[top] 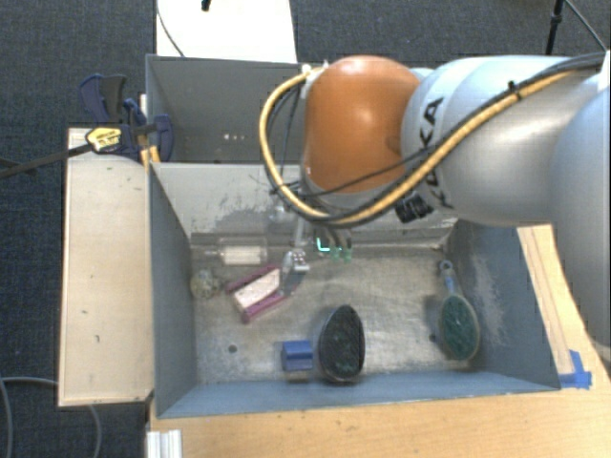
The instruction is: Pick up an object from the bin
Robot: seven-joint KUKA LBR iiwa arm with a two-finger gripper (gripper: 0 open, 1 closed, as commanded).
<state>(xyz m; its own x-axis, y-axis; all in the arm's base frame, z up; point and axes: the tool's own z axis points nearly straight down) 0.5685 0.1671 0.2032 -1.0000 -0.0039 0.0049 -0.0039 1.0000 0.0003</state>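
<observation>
Pink block (pixel 258 294), flat rect., bin (pixel 177 284) ctr-left; pincer (pixel 295 268) nr its end, open/shut unclear.

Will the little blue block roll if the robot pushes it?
Probably not: the blue block looks boxy with flat sides, so it would likely slide. It seems small, so probably light. The black oval brush beside it might stop it.

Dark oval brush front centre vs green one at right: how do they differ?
Colour: the dark oval brush is near black, the green oval brush dull green. Handle: the green one shows a blue handle pointing toward the back wall; the dark one shows none. Neighbours: the dark one lies beside a small blue block; the green one lies alone by the right wall. Both are oval, similar in size.
</observation>
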